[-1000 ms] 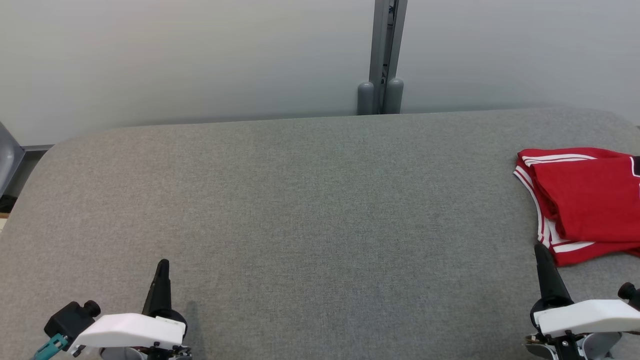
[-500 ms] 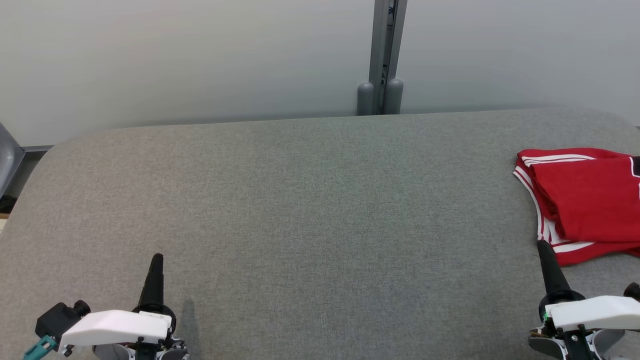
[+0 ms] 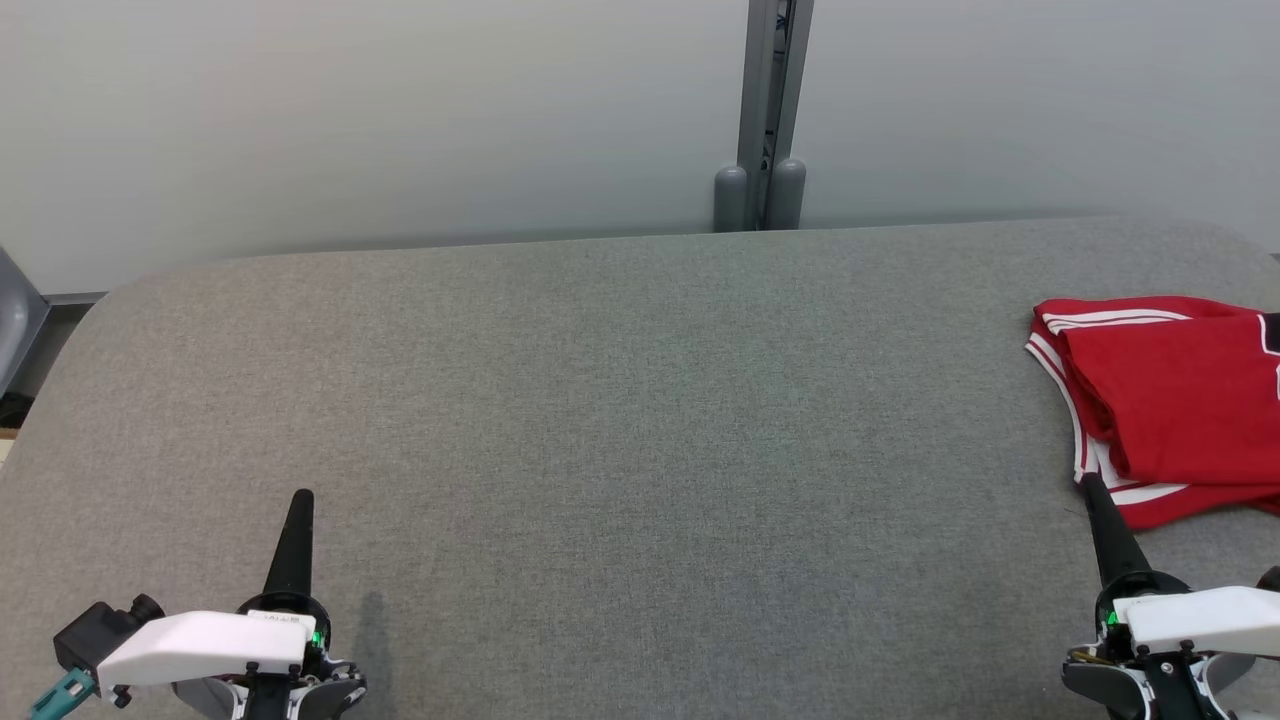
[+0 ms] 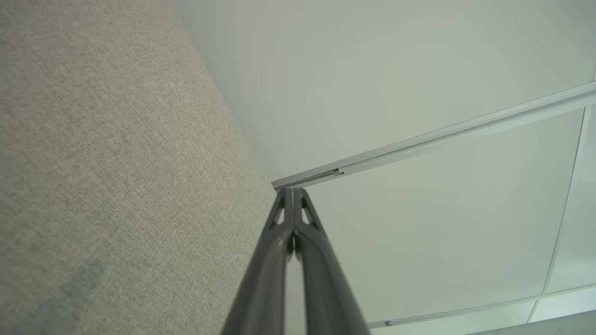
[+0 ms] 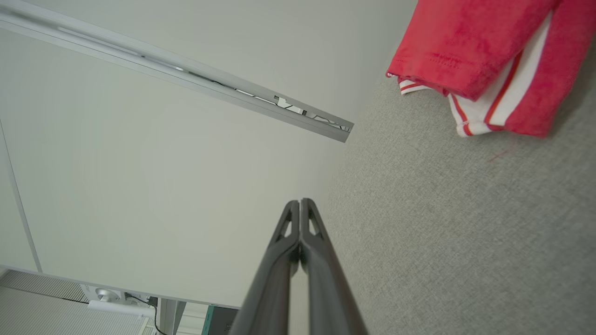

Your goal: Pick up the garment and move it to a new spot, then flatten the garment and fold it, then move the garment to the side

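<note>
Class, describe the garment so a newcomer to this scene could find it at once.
Start at the wide grey fabric-covered table before the pale wall. Follow it to its right edge, just past the tip of the right gripper. There lies a folded red garment with white-striped trim, bright against the plain grey.

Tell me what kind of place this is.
Probably an indoor lab or office test bay for cloth handling, not a home: a wide grey fabric-covered table, plain pale partition panels joined by a metal post behind it, and one folded red garment at the table's right edge.
</note>
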Tool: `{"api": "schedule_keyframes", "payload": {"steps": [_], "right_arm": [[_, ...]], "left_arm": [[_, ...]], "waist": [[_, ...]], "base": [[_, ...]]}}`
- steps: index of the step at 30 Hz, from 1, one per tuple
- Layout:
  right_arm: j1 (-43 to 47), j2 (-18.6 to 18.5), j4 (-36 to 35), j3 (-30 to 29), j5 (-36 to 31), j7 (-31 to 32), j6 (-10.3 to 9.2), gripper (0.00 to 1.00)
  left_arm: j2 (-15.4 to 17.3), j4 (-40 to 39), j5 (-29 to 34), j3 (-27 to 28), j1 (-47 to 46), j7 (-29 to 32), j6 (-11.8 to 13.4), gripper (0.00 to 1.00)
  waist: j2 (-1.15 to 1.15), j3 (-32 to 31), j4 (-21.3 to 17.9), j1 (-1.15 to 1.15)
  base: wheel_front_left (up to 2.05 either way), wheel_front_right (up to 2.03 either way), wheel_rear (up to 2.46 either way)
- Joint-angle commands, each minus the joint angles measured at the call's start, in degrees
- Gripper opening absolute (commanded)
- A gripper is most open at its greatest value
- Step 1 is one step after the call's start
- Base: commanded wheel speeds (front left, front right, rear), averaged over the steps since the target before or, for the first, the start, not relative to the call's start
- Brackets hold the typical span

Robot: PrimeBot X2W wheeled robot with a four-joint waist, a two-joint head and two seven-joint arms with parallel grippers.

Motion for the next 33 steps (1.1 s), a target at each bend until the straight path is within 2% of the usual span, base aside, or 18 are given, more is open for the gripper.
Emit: {"api": "schedule_keyframes", "payload": {"steps": [1, 33], "right_arm": [[-0.78, -0.54, -0.74, -0.26, 1.35, 0.42, 0.02, 0.0], [-1.22, -0.69, -1.24, -1.74, 15.31, 4.13, 0.02, 0.0]], "left_arm": [[0.32, -0.59, -1.1, 0.43, -1.32, 0.26, -0.53, 0.0], [0.39, -1.4, -13.78, 3.18, -2.41, 3.92, -2.96, 0.0]], "waist": [[0.0, -0.01, 0.0, 0.0], [0.0, -0.2, -0.06, 0.0]], "base": [[0.0, 0.0, 0.0], [0.0, 0.0, 0.0]]}}
